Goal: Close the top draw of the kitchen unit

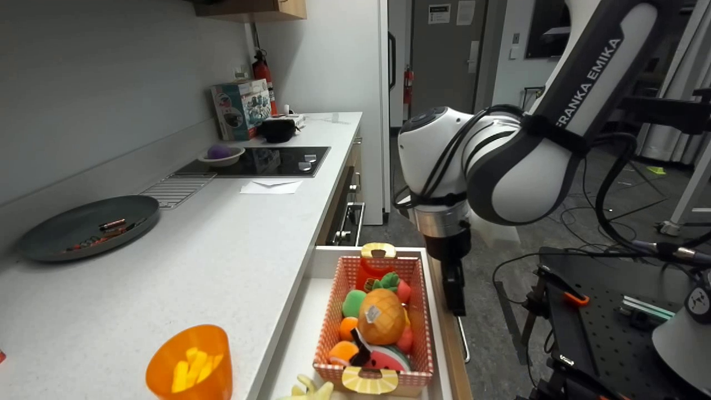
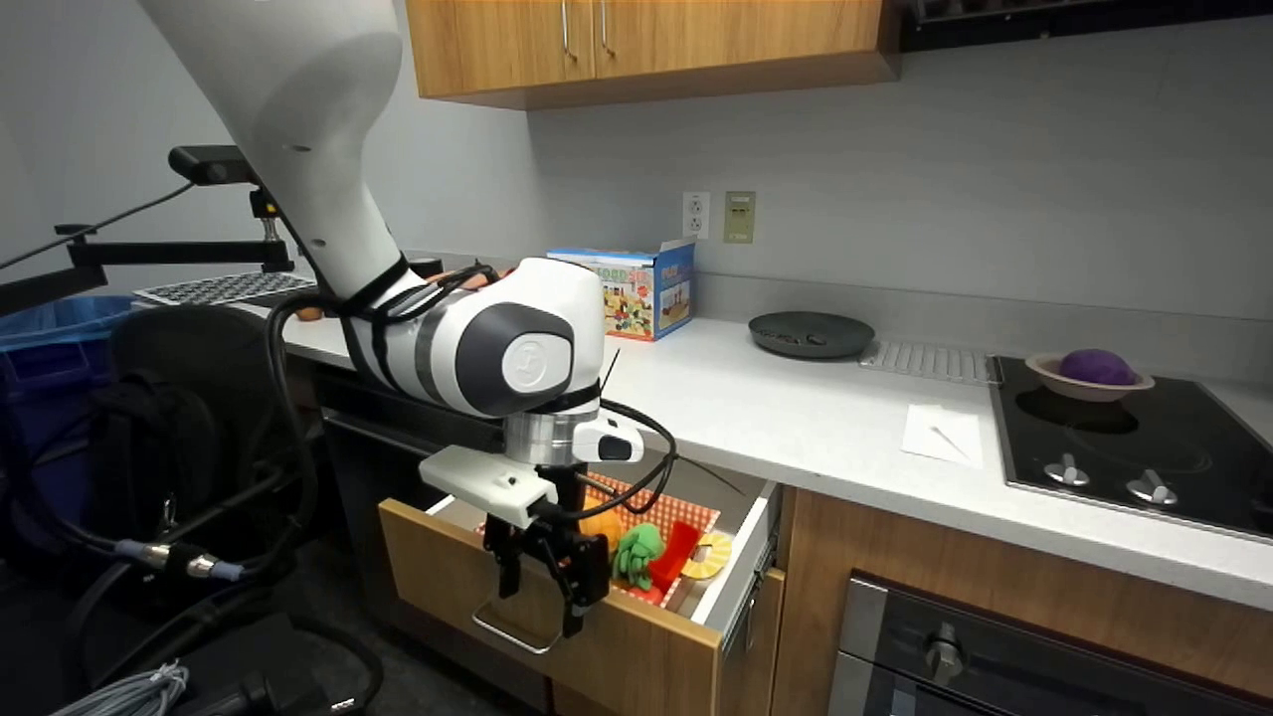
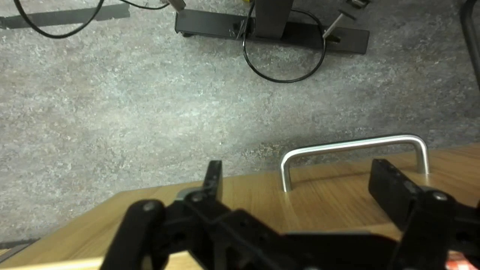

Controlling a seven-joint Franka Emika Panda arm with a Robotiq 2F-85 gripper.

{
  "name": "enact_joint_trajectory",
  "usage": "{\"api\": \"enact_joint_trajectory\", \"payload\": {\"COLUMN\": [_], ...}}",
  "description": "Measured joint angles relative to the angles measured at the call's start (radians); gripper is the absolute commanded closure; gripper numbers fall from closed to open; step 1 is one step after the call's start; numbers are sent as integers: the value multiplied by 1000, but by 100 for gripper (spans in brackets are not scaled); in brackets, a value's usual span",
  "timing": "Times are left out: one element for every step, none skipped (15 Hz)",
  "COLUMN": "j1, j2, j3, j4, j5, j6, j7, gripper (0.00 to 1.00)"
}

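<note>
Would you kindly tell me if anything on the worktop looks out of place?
Two things: the pan holds small pieces, one resembling a battery, odd for cookware; and the bowl with a round purple item stands at least partly on the hob, where heat could be a risk. I see no spill.

The kitchen unit (image 2: 756,408) has a pale worktop (image 1: 239,239), brown wood fronts (image 2: 816,567) and a black hob (image 2: 1114,445). The top draw (image 1: 309,311) is open: in both exterior views it stands out from beneath the worktop, in the lower middle of the frame. Its inner walls (image 1: 325,266) are white, and its front panel (image 2: 636,656) is of light-brown wood. The silver bar handle (image 3: 352,145) is fixed on this panel; the wrist view shows it right of the middle.
</note>
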Motion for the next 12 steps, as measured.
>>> {"api": "enact_joint_trajectory", "payload": {"j1": [3,6,8,11,13,14,14,14,14,15,16,19], "j2": [6,14,23,35,49,65,83,103,124,147,168,189], "j3": [6,12,19,27,34,39,44,46,47,50,51,52], "j4": [17,36,57,79,103,129,156,185,215,249,280,312], "j5": [10,21,35,51,65,78,91,101,110,112,112,112], "j6": [6,11,12,12,12,12,12,12,12,12,12,12], "j7": [-1,-2,-6,-9,-14,-20,-27,-34,-42,-45,-45,-45], "gripper": [0,0,0,0,0,0,0,0,0,0,0,0]}}
